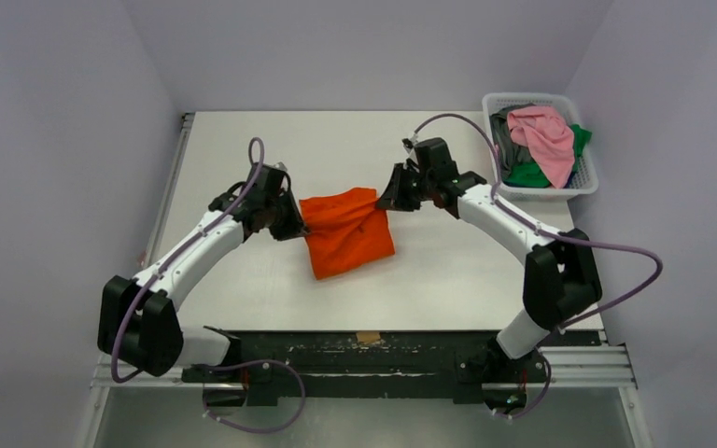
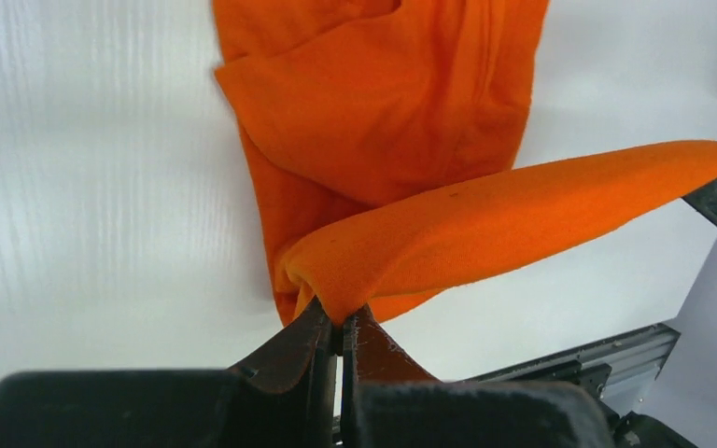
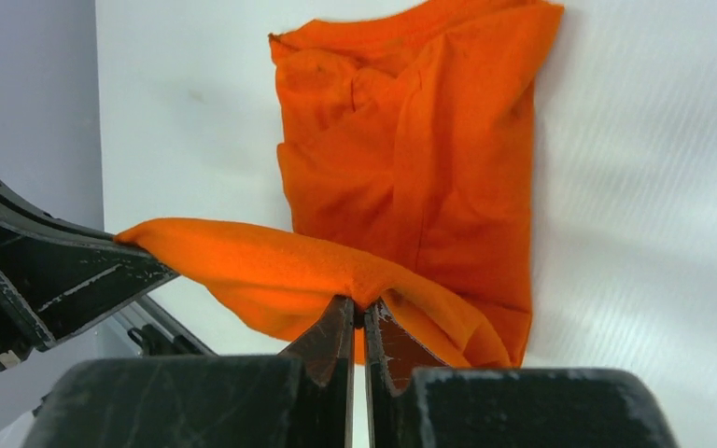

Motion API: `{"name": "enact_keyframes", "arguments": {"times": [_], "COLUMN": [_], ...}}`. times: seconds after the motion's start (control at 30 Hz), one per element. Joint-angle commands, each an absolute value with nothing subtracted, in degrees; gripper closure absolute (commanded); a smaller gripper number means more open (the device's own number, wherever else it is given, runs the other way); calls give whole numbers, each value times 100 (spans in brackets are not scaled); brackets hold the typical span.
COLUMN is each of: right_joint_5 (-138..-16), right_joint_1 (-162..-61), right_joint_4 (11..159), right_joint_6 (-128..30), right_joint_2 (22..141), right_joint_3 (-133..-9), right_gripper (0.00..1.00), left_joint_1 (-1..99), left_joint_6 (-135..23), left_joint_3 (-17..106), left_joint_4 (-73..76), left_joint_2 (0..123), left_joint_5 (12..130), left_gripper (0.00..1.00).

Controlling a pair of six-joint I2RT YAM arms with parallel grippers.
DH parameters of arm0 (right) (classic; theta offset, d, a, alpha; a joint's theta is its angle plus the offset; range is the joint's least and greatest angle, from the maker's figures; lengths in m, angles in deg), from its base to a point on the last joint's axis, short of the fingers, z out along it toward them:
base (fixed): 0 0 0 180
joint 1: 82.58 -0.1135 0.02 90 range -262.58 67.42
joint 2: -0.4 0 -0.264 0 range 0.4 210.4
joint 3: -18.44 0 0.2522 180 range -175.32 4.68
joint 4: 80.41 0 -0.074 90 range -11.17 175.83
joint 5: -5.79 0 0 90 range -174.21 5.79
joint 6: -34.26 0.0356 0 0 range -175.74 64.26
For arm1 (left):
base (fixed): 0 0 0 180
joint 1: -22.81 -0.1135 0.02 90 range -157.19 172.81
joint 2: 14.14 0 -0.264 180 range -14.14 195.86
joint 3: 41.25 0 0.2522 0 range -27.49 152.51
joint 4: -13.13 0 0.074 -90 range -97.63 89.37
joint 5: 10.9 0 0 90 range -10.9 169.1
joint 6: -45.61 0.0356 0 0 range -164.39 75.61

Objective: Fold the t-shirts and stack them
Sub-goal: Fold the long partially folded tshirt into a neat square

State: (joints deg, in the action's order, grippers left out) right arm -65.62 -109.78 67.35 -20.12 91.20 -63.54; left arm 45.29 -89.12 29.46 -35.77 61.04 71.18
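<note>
At the middle of the white counter [image 1: 448,271] lies the orange t-shirt [image 1: 347,233], partly folded. The left pincer [image 2: 341,322] pinches its near edge at one end and the right pincer [image 3: 364,313] at the other, holding that edge lifted between them. The other t-shirts [image 1: 541,140], pink, green and grey, sit heaped in the white basket [image 1: 586,185] at the far right.

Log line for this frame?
left gripper: shut on orange shirt | right gripper: shut on orange shirt | held edge lifted, rest on table | basket: pink shirt, green shirt, grey shirt
</note>
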Motion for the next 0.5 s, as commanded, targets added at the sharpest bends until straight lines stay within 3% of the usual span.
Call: {"name": "enact_keyframes", "arguments": {"times": [0.0, 0.37, 0.43, 0.47], "right_joint_5": [-6574, -6671, -6689, -6743], "right_joint_1": [-10917, -10752, -10689, -10666], "right_joint_4": [6773, 6984, 7104, 7163], "right_joint_6": [-2355, -2308, -2290, -2254], "right_joint_2": [9727, 11468, 11786, 11938], "right_joint_3": [-7275, -8606, -8836, -8918], "right_gripper": [100, 100, 99, 97], "left_joint_1": [4242, 3696, 3661, 3642], "left_joint_6": [-8540, -8310, -8287, -8253], "left_joint_3": [3487, 5042, 5315, 5451], "left_joint_4": [-3624, -4014, -4033, -4022], "left_joint_2": [6725, 8621, 8981, 9138], "left_joint_5": [7221, 7419, 7468, 7447], "left_gripper": [100, 100, 89, 77]}}
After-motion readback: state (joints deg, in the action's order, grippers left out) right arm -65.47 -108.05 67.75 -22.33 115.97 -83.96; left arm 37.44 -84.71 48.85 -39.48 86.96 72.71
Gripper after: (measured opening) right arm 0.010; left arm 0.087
